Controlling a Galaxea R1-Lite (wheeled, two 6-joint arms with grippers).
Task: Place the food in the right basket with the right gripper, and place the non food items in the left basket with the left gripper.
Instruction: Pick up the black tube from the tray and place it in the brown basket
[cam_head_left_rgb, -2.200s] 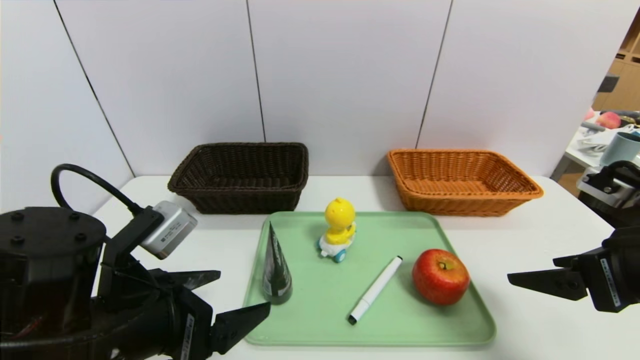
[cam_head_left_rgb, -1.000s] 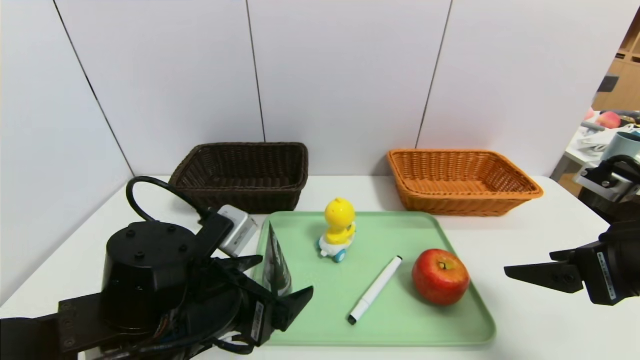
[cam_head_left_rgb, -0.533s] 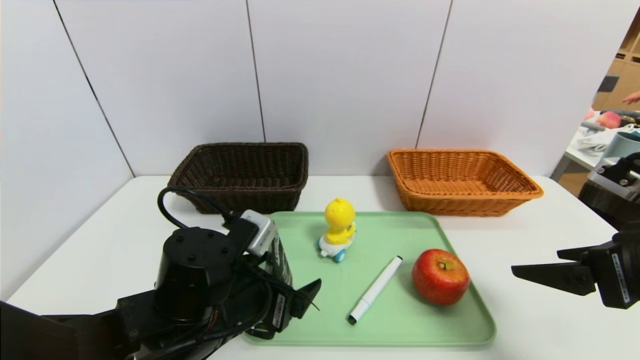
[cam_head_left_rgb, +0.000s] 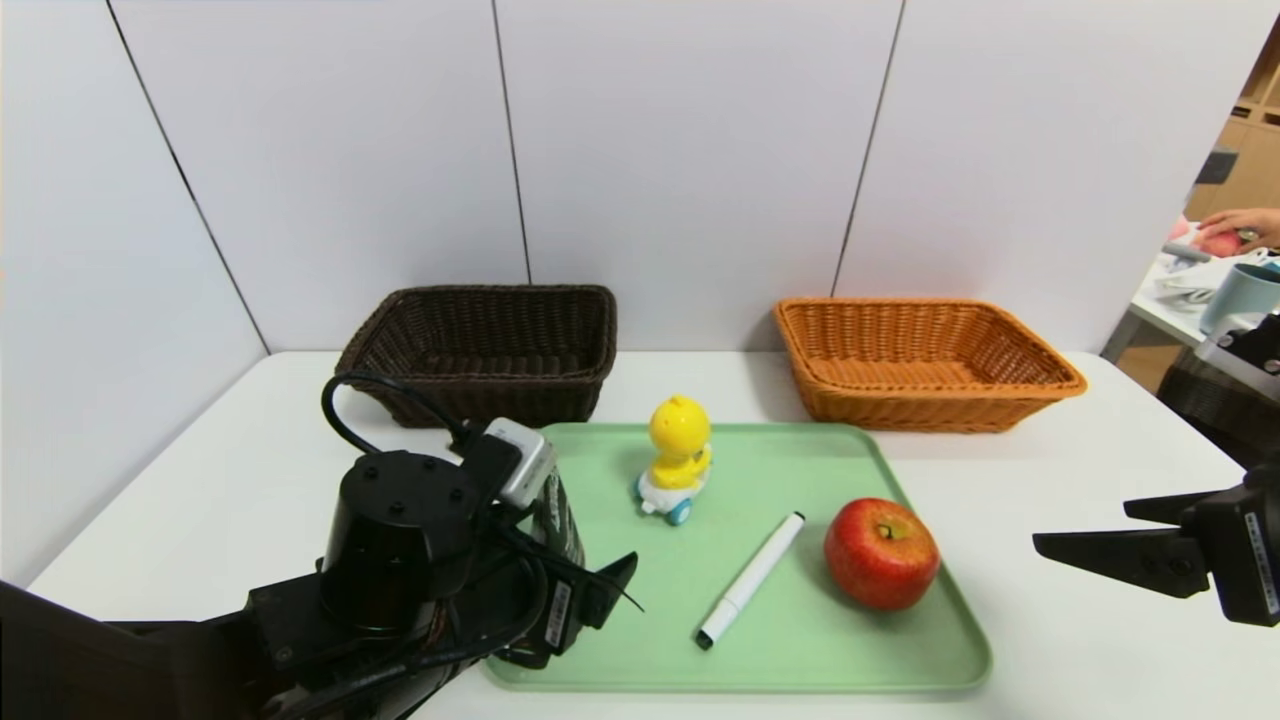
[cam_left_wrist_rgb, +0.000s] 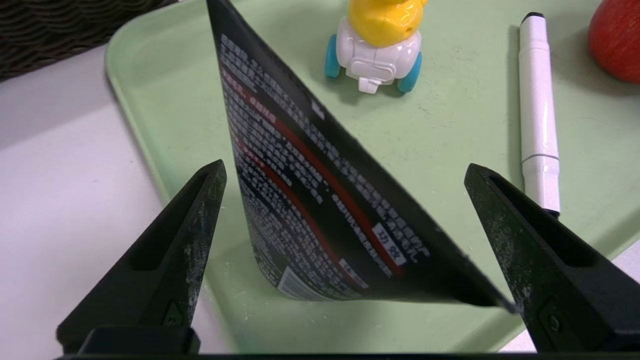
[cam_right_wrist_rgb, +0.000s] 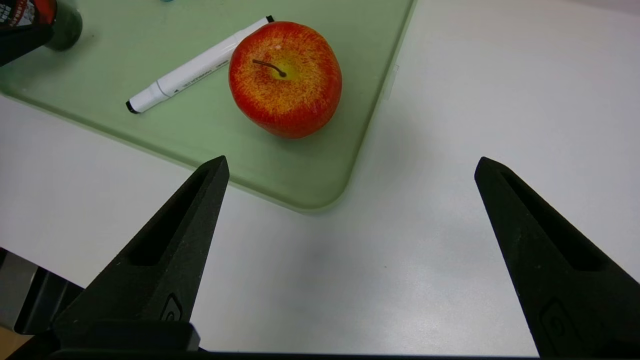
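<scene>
The left gripper (cam_left_wrist_rgb: 345, 172) is straddling, jaws wide, the upright dark tube (cam_left_wrist_rgb: 310, 200) on the green tray (cam_head_left_rgb: 850, 640); closing squarely on its lower body should prevent tipping.

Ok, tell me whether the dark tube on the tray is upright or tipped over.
Upright. The dark tube stands on its round end on the green tray, tapered edge up, between the open fingers of the left gripper.

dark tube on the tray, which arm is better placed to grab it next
Left. The left gripper is open with the dark tube standing upright between its fingers on the green tray, so it probably only needs to close. The right gripper hovers open over bare table beyond the apple.
</scene>
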